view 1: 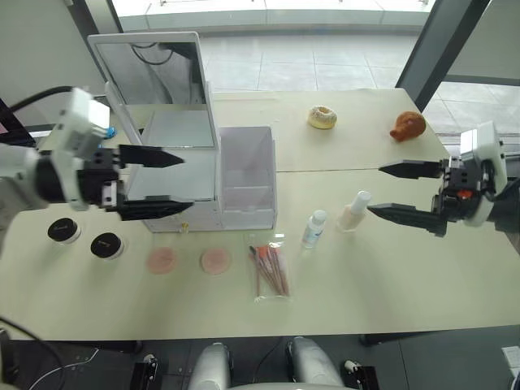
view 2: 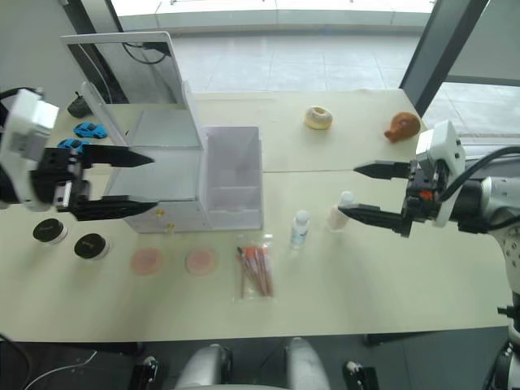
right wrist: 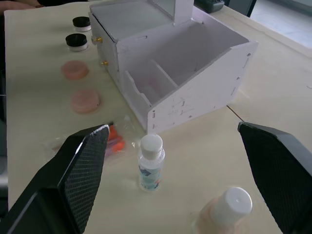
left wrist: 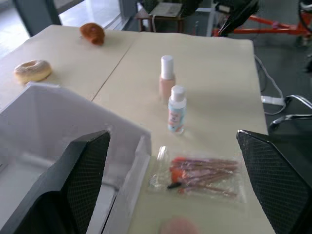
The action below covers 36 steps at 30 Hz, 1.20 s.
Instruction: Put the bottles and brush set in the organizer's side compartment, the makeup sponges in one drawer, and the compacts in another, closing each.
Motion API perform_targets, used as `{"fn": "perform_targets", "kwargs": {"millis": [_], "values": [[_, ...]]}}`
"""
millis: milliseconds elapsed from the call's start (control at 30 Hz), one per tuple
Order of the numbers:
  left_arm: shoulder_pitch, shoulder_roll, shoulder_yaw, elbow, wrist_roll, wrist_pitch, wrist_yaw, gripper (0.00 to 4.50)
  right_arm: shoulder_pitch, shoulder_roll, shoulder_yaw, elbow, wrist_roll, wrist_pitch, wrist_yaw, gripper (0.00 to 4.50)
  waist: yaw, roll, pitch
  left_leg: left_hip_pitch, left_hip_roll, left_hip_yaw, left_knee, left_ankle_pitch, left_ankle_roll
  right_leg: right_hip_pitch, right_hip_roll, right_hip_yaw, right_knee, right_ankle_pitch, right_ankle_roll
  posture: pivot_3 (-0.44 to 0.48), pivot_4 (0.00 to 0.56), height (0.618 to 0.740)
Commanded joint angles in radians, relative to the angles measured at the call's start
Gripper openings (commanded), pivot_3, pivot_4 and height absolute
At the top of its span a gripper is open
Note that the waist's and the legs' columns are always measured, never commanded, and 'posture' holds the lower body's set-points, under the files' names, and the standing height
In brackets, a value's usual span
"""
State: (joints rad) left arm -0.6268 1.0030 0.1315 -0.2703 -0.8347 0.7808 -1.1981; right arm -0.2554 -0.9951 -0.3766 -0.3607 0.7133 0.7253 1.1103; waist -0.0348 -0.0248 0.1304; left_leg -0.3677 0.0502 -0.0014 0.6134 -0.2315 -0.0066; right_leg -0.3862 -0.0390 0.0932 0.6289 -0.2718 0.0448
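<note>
1. Organizer (view 1: 203, 175) comes first as the biggest thing on the table (view 1: 390, 276): white, mirror lid raised, with its open side compartment (view 1: 246, 175) on the side nearer my right arm and two small gold drawer knobs on the front, both drawers looking shut.
2. My left gripper (view 1: 154, 183) hangs in front of the organizer with its jaws spread wide and nothing held.
3. My right gripper (view 1: 394, 191) hovers just beside the bottles, jaws likewise wide apart and empty.
4. Brush set (view 1: 270, 270) lies flat in its clear bag in front of the side compartment.
5. The beige bottle (view 1: 354, 211) and the clear bottle (view 1: 314, 228) stand upright close together, between the organizer and my right gripper.
6. Two pink makeup sponges (view 1: 162, 260) and two black-lidded compacts (view 1: 106, 244) sit in a row toward my left.
7. Nothing is stowed yet, I judge. The beige bottle is nearest, so I would bring my right jaws level around its body below the cap, without nudging the clear bottle, then close gently and keep it upright.
</note>
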Motion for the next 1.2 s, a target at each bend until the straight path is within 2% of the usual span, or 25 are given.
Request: {"fn": "perform_targets", "kwargs": {"millis": [33,100,167,267,333,467,733,867,1200], "values": [[-0.154,-0.123,-0.115,0.015,0.017,0.012,0.039,4.47,0.129,0.035,-0.155,-0.156,0.048,0.079,-0.122,4.5,0.005,-0.002,0.0,0.0,0.0,-0.001,0.003,0.0,0.0,0.0,0.0,0.0,0.0,0.0,0.0,0.0,0.15,0.74],[-0.2,-0.168,-0.195,0.027,0.104,-0.029,0.043,4.47,0.202,0.087,-0.232,-0.228,0.077,0.123,-0.217,4.5,0.01,-0.004,-0.001,-0.001,-0.001,-0.001,0.003,0.0,0.0,0.0,0.0,0.001,-0.001,0.001,0.0,0.0,0.15,0.74],[-0.232,-0.221,-0.226,0.043,0.134,-0.035,0.067,4.47,0.284,0.138,-0.273,-0.3,0.076,0.132,-0.282,4.5,0.009,-0.003,-0.002,-0.002,-0.001,-0.001,0.003,0.0,0.0,0.001,0.0,0.003,-0.001,0.001,0.0,0.0,0.15,0.74],[-0.264,-0.281,-0.242,0.071,0.137,-0.025,0.068,4.47,0.377,0.216,-0.276,-0.378,0.043,0.118,-0.387,4.5,0.004,-0.004,-0.001,-0.002,-0.001,-0.001,0.003,0.0,0.0,0.001,0.001,0.003,-0.001,0.0,0.001,0.0,0.15,0.74],[-0.265,-0.313,-0.238,0.087,0.132,-0.024,0.073,4.47,0.385,0.264,-0.256,-0.383,0.037,0.105,-0.454,4.5,-0.001,-0.003,-0.002,-0.001,-0.001,-0.002,0.003,0.0,0.0,0.001,0.002,0.003,0.0,0.0,0.001,0.0,0.15,0.74],[-0.204,-0.324,-0.25,0.124,0.192,-0.095,0.05,4.47,0.33,0.29,-0.124,-0.293,-0.114,0.015,-0.542,4.5,-0.011,-0.002,-0.002,-0.001,-0.001,-0.001,0.003,0.0,0.0,0.001,0.002,0.004,0.0,0.0,0.001,0.0,0.15,0.74],[-0.147,-0.322,-0.231,0.076,0.239,-0.116,0.091,4.47,0.226,0.339,0.041,-0.101,-0.249,-0.15,-0.55,4.5,-0.004,-0.002,-0.002,0.0,-0.002,-0.003,0.003,0.0,0.0,0.0,0.002,0.004,-0.001,0.0,0.001,0.0,0.15,0.74],[-0.128,-0.322,-0.195,0.03,0.195,-0.073,0.103,4.5,0.16,0.341,0.096,-0.028,-0.289,-0.175,-0.556,3.61,-0.004,-0.002,-0.002,0.0,-0.001,-0.003,0.004,0.0,0.0,0.0,0.002,0.004,-0.001,0.001,0.0,0.0,0.15,0.74],[-0.088,-0.305,-0.15,-0.026,0.166,-0.032,0.139,4.5,0.078,0.362,0.178,0.044,-0.331,-0.177,-0.565,3.61,-0.006,-0.002,-0.002,0.0,-0.001,-0.003,0.003,0.0,0.0,0.0,0.002,0.003,-0.001,0.001,0.0,0.0,0.15,0.74]]}}
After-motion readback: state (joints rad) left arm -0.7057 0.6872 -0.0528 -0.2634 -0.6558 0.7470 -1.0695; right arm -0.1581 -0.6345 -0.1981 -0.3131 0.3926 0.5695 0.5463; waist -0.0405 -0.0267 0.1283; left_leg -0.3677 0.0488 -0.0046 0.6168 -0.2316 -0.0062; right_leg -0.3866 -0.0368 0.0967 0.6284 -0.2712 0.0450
